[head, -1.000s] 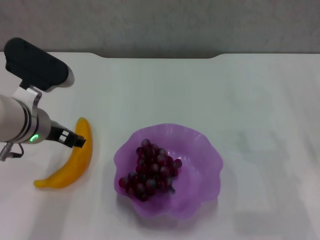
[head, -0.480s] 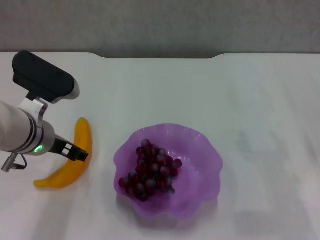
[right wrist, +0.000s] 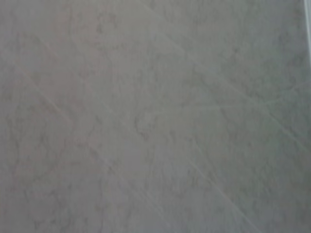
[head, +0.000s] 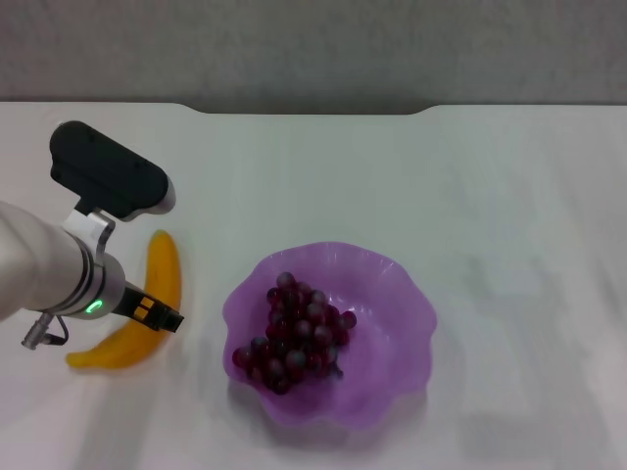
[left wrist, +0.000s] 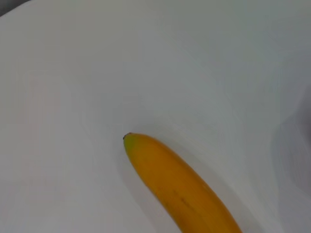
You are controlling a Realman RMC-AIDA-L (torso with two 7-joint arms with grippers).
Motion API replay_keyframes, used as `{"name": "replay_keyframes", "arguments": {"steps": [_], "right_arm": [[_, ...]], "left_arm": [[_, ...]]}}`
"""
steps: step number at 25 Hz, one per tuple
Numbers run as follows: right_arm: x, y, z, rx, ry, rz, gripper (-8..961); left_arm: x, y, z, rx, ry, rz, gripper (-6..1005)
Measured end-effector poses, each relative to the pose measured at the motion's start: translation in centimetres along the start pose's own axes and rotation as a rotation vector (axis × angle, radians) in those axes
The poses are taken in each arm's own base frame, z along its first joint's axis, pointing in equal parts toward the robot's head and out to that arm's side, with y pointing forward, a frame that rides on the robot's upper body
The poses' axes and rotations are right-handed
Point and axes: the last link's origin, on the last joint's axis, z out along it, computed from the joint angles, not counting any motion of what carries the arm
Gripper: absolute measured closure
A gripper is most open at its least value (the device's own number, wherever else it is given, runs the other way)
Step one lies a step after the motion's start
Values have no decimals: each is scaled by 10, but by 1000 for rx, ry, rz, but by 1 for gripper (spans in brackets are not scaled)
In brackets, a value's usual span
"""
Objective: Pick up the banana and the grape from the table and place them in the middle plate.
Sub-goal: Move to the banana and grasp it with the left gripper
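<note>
Our left end effector point(head: 162, 318) hovers low over the middle of the banana point(head: 168, 269), to the left of the plate point(head: 392, 284); its black tip overlaps the fruit in the head view, and we cannot tell whether it is spread or pressed together, nor whether it touches the banana. The right end effector does not show in any view, and the right wrist view gives us only a pale, faintly veined grey surface.

Nearest to us, the plate's front rim sits close to the near edge of the desk point(head: 509, 196). The plate is purple, see-through, with a wavy rim. Inside it lies the grape point(head: 294, 333), a dark red-purple bunch resting on the left half of the plate's floor, running from near the front left wall up toward the middle.

Left of the plate, and apart from it, the banana lies flat on the desk, curved, with one end nearer us and farther from the plate and the other end pointing away. In the left wrist view we see that banana point(left wrist: 180, 184) close up, its small dark tip resting on bare white desk point(left wrist: 97, 73).

Beyond the plate the white desk runs to its dark, notched far edge.
</note>
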Motion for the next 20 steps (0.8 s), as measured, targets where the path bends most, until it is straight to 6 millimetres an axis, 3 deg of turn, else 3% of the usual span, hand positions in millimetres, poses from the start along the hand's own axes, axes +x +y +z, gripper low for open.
{"name": "replay_keyframes", "arguments": {"steps": [12, 20], "right_arm": [[-1, 0, 0, -1, -5, 2, 70], [0, 0, -1, 2, -6, 13, 69]], "left_arm": [[-2, -2, 11, 12, -17, -3, 224], [-6, -2, 18, 23, -47, -11, 347]]}}
